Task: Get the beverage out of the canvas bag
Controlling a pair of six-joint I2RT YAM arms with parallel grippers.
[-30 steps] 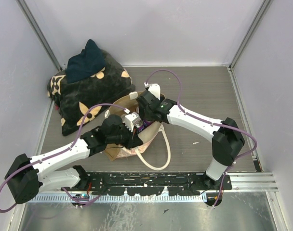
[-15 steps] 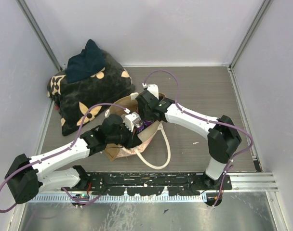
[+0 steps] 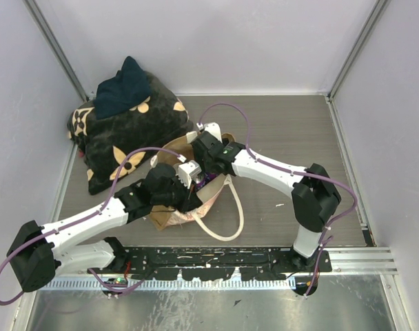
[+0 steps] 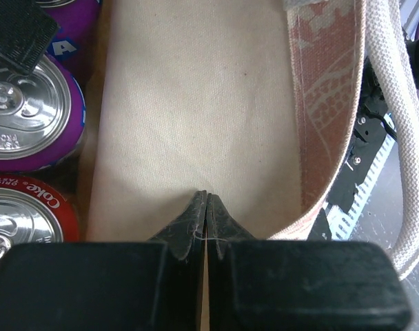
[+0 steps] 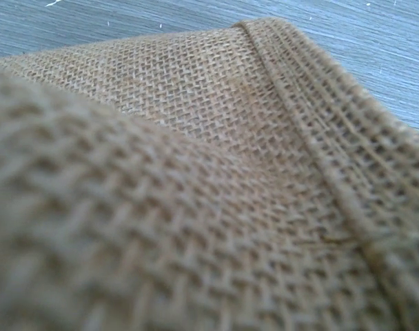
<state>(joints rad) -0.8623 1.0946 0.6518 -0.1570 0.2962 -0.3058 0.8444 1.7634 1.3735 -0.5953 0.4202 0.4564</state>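
The tan canvas bag (image 3: 171,147) stands in the middle of the table, its cream handle (image 3: 227,231) lying toward me. My left gripper (image 3: 192,200) is shut on the bag's near wall; in the left wrist view its fingertips (image 4: 207,201) pinch the cream lining (image 4: 196,103). Inside the bag are two purple cans (image 4: 27,110) and a red Coke can (image 4: 23,214). My right gripper (image 3: 201,174) reaches into the bag from the back. A black part (image 4: 16,31) rests over a purple can. The right wrist view shows burlap and the grey table top; its fingers are hidden.
A black cushion with tan flower marks (image 3: 120,138) lies at the back left, a dark blue cloth (image 3: 123,86) on top of it. White walls close in the table on three sides. A black rail (image 3: 216,258) runs along the near edge.
My right arm has swung a little to the left, its wrist sliding toward the bag's back-left rim. My left arm and the bag have stayed where they were.
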